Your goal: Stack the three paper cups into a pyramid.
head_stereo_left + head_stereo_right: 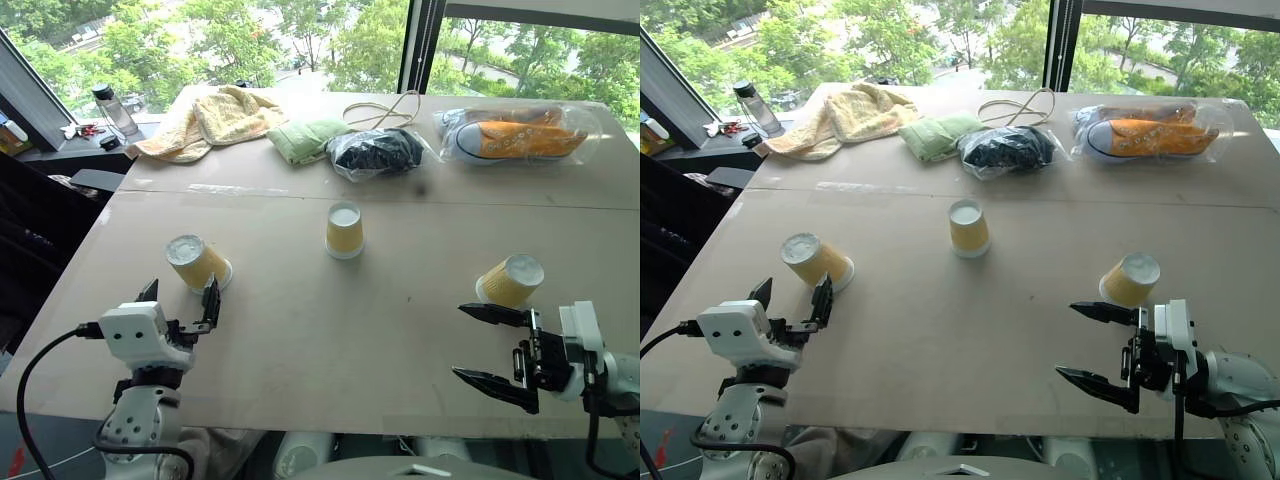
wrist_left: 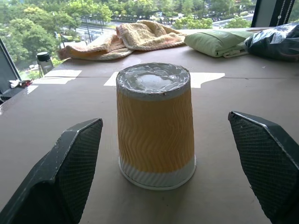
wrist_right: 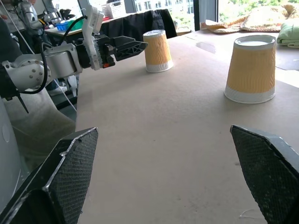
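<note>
Three paper cups stand upside down and well apart on the tan surface (image 1: 300, 330), none stacked on another.

The left gripper (image 1: 180, 300) has its jaws spread wide and points forward at the left cup (image 1: 197, 262). That cup stands just ahead of the jaw tips, in line with the gap between them; in the left wrist view the same cup (image 2: 155, 123) sits centred between the two black fingers (image 2: 70, 172), clear of both, with bare surface on either side.

The right gripper (image 1: 495, 345) also has its jaws spread wide and holds nothing. It points sideways across the surface toward the left arm. The right cup (image 1: 510, 280) stands just beyond the farther jaw, outside the gap and not touching it. The middle cup (image 1: 344, 230) stands farther out on the surface, well away from both pairs of jaws; in the right wrist view it (image 3: 251, 69) appears ahead of the jaws and to one side, with the left cup (image 3: 157, 51) and the left gripper (image 3: 135, 45) beyond it.

At the far edge lie a yellow towel (image 1: 210, 118), a folded green cloth (image 1: 303, 138), a dark bagged bundle (image 1: 375, 153) and bagged orange shoes (image 1: 515, 135).
</note>
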`<state>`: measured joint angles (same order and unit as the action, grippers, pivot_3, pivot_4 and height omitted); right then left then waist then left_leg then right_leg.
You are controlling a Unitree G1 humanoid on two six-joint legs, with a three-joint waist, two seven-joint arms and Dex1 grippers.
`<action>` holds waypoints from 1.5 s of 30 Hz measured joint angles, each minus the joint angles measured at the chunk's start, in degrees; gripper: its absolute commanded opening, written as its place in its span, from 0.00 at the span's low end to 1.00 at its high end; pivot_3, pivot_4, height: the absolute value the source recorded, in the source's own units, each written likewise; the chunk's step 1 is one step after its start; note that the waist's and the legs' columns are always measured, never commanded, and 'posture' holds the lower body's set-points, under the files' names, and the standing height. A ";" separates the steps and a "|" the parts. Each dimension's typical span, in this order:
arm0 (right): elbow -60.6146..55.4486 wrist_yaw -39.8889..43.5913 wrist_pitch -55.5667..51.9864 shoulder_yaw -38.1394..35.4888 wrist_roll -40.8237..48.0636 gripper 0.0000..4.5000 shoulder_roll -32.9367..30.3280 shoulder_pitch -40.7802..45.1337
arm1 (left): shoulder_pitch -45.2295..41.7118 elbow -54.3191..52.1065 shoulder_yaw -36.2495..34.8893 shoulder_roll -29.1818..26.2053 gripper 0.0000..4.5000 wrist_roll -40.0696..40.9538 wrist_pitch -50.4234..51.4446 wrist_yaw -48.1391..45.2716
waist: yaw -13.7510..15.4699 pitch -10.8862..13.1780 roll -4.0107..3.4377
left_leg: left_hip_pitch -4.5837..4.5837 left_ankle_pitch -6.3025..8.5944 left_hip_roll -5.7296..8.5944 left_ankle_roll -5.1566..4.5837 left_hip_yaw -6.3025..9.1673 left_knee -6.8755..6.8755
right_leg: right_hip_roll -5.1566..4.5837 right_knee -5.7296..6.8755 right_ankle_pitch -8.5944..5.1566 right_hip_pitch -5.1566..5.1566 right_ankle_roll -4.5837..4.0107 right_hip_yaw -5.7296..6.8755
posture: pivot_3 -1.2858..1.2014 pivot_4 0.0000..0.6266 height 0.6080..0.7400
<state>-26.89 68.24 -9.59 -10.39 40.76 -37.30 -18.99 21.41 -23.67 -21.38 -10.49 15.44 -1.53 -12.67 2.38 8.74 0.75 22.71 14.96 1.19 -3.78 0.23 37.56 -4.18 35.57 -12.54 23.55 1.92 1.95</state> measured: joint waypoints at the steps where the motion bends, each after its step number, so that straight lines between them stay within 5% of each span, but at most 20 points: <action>1: 0.02 0.01 0.03 0.02 0.00 1.00 0.18 0.04 | -0.63 0.72 -0.48 -0.28 0.99 0.06 -0.08 0.00 | 0.00 0.00 0.00 | -0.01 0.00 -0.01 0.00 0.01 0.02 | 0.01 0.02 0.00 0.00 0.00 0.01 | 0.52 0.24 1.00; 32: 0.48 -1.44 2.47 1.66 -1.14 1.00 4.33 -0.06 | -17.31 18.07 -0.63 -6.17 0.99 -1.65 -2.67 -1.35 | -0.06 -0.09 0.04 | -0.01 0.00 -0.02 0.02 0.00 0.25 | -0.02 0.24 0.04 -0.02 -0.02 -0.04 | 0.52 0.24 1.00; 36: 0.48 -1.84 2.47 1.67 -1.14 1.00 4.50 0.33 | -18.51 20.01 -0.72 -6.79 0.73 -1.64 -3.19 -1.92 | -0.05 -0.10 0.05 | -0.01 0.00 -0.02 0.02 0.01 0.28 | -0.03 0.26 0.04 -0.02 -0.03 -0.04 | 0.52 0.24 1.00; 38: 0.47 -1.96 2.47 1.67 -1.14 1.00 4.57 0.32 | -18.73 20.20 -0.74 -6.79 0.51 -1.64 -3.40 -1.97 | -0.06 -0.10 0.05 | -0.01 0.00 -0.02 0.02 0.00 0.28 | -0.05 0.26 0.04 -0.02 -0.03 -0.04 | 0.52 0.24 1.00; 45: -0.02 -2.50 2.48 2.65 -1.14 1.00 5.01 -0.29 | -19.00 20.24 -0.62 -6.84 0.43 -1.66 -3.11 -1.78 | -0.06 -0.10 0.04 | -0.01 0.00 -0.02 0.02 0.01 0.28 | -0.07 0.27 0.07 -0.02 0.01 -0.05 | 0.52 0.24 1.00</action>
<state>-26.90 65.74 -7.11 -7.74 39.61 -32.29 -19.28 2.41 -3.43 -22.00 -17.33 13.77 -4.64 -14.45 2.31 8.64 0.79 22.70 14.97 1.17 -3.76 0.24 37.84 -4.24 35.83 -12.47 23.54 1.93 1.90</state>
